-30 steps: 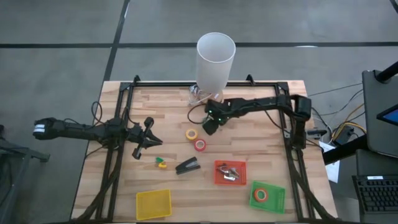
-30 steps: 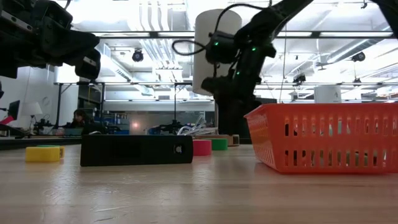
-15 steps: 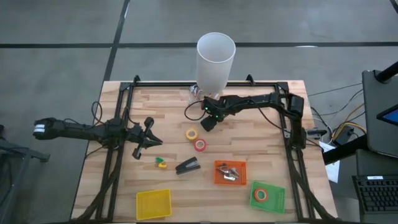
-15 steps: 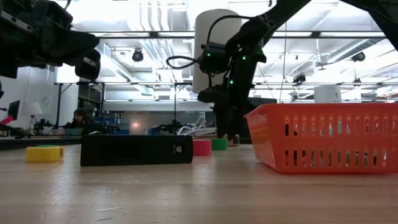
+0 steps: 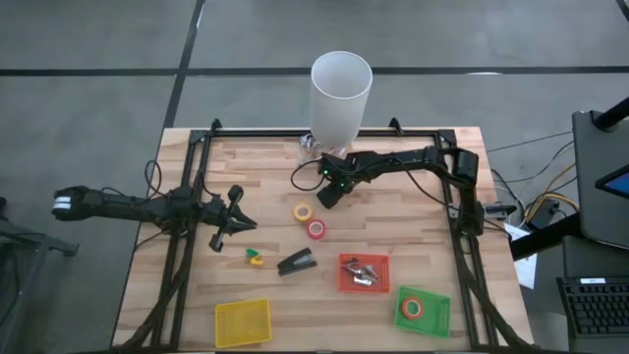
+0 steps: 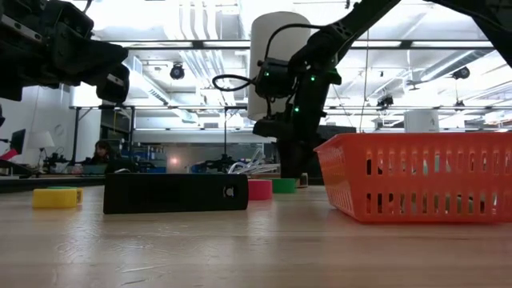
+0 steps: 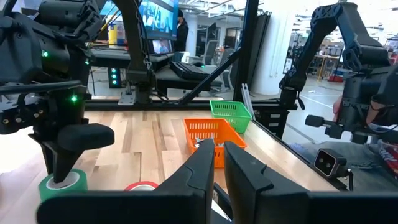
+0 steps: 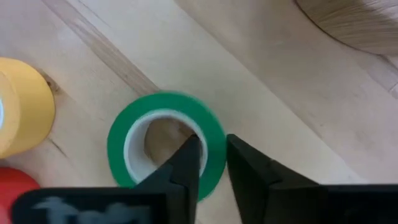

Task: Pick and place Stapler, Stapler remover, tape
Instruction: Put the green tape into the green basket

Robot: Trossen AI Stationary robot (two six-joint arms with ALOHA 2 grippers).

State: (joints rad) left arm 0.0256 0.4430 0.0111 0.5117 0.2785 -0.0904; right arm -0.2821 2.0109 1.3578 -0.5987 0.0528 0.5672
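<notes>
Green tape [image 8: 166,144] lies flat on the table directly under my right claw [image 8: 212,157], beside the yellow roll [image 8: 23,113]; my fingers are slightly apart, one over the hole, one outside the wall; left claw [image 5: 236,218], fingers nearly together, waits well apart.

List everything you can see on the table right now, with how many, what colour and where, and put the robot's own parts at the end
green tape roll: 1, green, under the right gripper
yellow tape roll: 1, yellow, mid table
red tape rolls: 2, red-orange, one mid table, one in the green basket
stapler: 1, black, front of centre
orange basket: 1, front right, metal items inside
green basket: 1, front right corner
yellow basket: 1, front left
white cylinder: 1, back edge
left gripper: raised at the left
right gripper: one finger inside the green roll's hole, one outside
</notes>
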